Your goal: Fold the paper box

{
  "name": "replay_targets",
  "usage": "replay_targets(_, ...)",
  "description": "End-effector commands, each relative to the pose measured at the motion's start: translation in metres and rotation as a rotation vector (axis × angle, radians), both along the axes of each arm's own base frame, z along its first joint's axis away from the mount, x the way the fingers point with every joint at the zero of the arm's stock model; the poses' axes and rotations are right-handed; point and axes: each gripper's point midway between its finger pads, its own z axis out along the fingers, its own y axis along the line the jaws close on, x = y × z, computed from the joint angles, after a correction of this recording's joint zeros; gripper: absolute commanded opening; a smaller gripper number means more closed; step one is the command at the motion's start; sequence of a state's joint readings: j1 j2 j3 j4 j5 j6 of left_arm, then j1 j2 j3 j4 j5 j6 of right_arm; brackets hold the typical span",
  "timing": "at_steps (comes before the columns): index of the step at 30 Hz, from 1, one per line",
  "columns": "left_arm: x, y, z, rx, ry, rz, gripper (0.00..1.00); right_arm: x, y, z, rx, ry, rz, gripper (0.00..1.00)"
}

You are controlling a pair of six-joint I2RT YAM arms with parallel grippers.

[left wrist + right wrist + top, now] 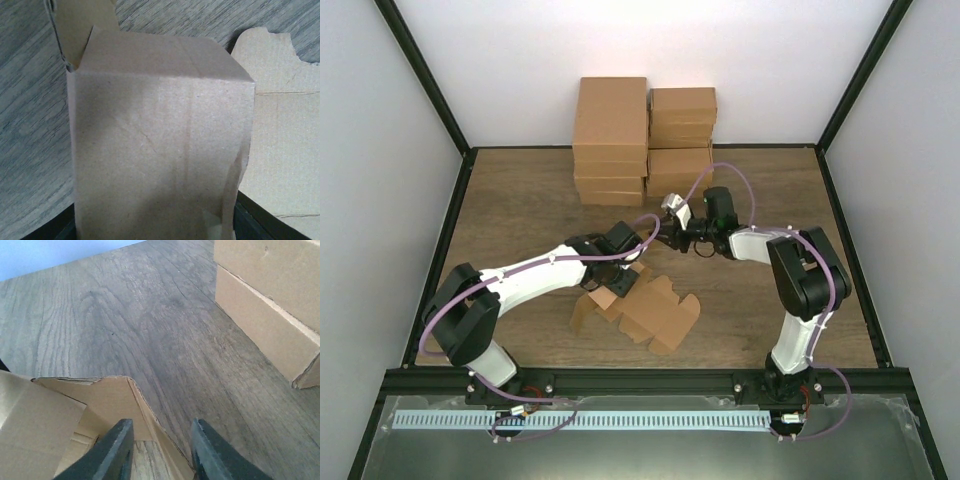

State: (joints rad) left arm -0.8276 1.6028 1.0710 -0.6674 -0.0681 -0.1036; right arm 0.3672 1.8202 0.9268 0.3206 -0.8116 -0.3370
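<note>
The left arm [525, 278] rises from its base at 7 o'clock, bends at the elbow and runs its forearm toward 3 o'clock. The left tool [620, 270] points down near the middle, jaws clamped across a raised panel of the paper box [160, 150]. The right arm [805, 285] stands at 5 o'clock with its forearm reaching toward 9 o'clock. The right tool [162, 426] is tipped low, its fingers [117, 450] parted.

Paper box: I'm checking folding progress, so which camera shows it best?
Top external: nearly the whole paper box shows, partly folded, flaps spread on the table. Left wrist shows only one raised panel close up; right wrist just a flap edge and a corner.
</note>
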Motion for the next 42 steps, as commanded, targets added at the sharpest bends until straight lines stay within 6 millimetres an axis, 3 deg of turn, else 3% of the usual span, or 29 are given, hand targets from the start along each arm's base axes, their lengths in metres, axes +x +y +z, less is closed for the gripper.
replay_targets(1,-0.002,0.001,0.0,0.01,-0.001,-0.008,0.57,-0.004,0.001,0.012,0.023,0.001,0.075,0.26)
replay_targets(5,-0.002,0.001,0.0,0.009,0.002,-0.006,0.57,-0.01,0.0,0.016,0.037,0.053,0.052,0.03)
replay_targets(6,-0.002,0.001,0.0,0.008,0.004,-0.006,0.57,-0.014,-0.002,0.019,0.053,0.055,0.037,0.01)
replay_targets(13,-0.002,0.001,0.001,0.007,0.001,0.0,0.57,-0.044,0.011,0.023,-0.017,0.022,-0.112,0.01)
replay_targets(21,-0.004,-0.001,0.003,-0.009,0.008,-0.006,0.57,-0.068,0.003,0.043,0.081,0.121,-0.288,0.01)
replay_targets(28,-0.005,-0.006,0.009,-0.034,0.017,-0.01,0.57,-0.085,0.01,0.021,0.039,0.214,-0.376,0.02)
replay_targets(42,-0.005,0.0,0.003,0.003,0.011,0.0,0.56,-0.11,0.005,0.024,0.064,0.278,-0.439,0.03)
